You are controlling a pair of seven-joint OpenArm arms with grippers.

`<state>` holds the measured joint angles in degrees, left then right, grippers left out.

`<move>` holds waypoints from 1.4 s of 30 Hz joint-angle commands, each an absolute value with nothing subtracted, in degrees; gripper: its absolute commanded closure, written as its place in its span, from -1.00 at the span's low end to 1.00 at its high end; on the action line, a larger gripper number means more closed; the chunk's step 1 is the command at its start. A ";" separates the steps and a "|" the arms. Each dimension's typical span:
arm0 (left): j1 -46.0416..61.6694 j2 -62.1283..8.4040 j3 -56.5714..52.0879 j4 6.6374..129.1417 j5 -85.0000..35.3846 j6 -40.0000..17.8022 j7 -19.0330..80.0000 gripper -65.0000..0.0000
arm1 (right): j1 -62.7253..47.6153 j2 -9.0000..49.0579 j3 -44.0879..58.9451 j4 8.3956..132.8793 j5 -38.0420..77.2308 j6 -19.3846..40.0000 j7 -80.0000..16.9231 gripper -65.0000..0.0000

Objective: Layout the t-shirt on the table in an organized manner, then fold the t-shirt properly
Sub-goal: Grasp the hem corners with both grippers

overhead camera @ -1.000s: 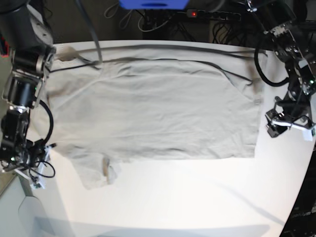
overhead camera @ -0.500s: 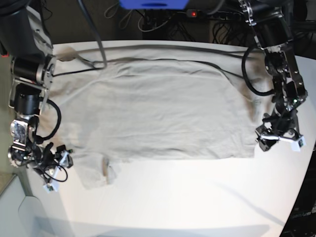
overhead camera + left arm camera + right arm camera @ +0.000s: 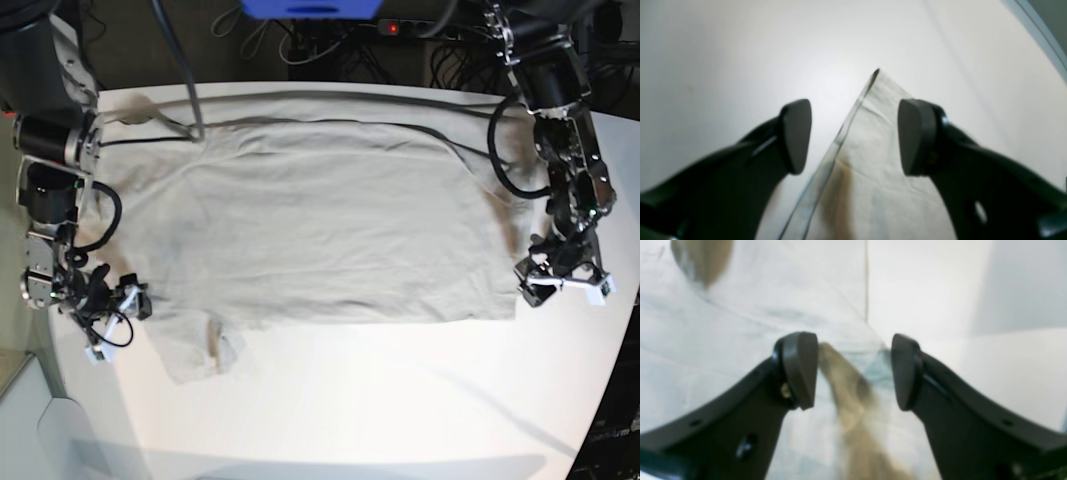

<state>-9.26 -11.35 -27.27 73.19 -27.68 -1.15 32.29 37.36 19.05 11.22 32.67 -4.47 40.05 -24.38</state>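
Surface: a white table (image 3: 400,410) is seen from above, with dark floor, cables and a blue object (image 3: 310,8) beyond its 12 o'clock edge.

Right gripper (image 3: 112,300): placed at 9 o'clock in the base view, at the sleeve end of the shirt. In the right wrist view its jaws are spread wide (image 3: 853,371), with wrinkled cloth and a brownish fold seen between them; nothing is clamped.

T-shirt (image 3: 320,225): laid flat and spread across the middle of the table, its hem toward 3 o'clock, one sleeve toward 7 o'clock. Shadowed folds of cloth run along its 12 o'clock edge.

Left gripper (image 3: 562,280): placed at 3 o'clock, just beside the hem corner. In the left wrist view its jaws are held apart (image 3: 853,136), a pointed corner of cloth lying between them, ungripped.
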 commanded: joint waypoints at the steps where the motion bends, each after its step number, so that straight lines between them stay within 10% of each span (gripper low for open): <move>1: -10.95 -12.09 -27.38 74.42 -28.00 -1.54 30.90 -0.23 | 39.25 19.74 11.12 33.54 -3.65 40.00 -22.46 -0.10; 8: -13.67 -12.09 -27.38 73.10 -27.91 -1.54 30.90 -0.24 | 38.20 19.56 3.47 33.54 -3.56 40.00 -22.02 -0.02; 16: -22.55 -12.88 -26.15 57.36 -27.91 -1.63 30.81 -0.24 | 37.85 18.86 1.98 33.54 -3.56 40.00 -22.37 1.00; 33: -29.49 -15.08 -9.01 36.09 -19.91 -1.45 19.56 -0.22 | 37.85 18.95 1.98 33.54 -3.56 40.00 -22.55 1.00; 42: -29.32 -15.08 -9.10 36.18 -20.26 -1.54 19.91 1.00 | 38.11 18.68 2.33 33.54 -3.56 40.00 -22.55 1.00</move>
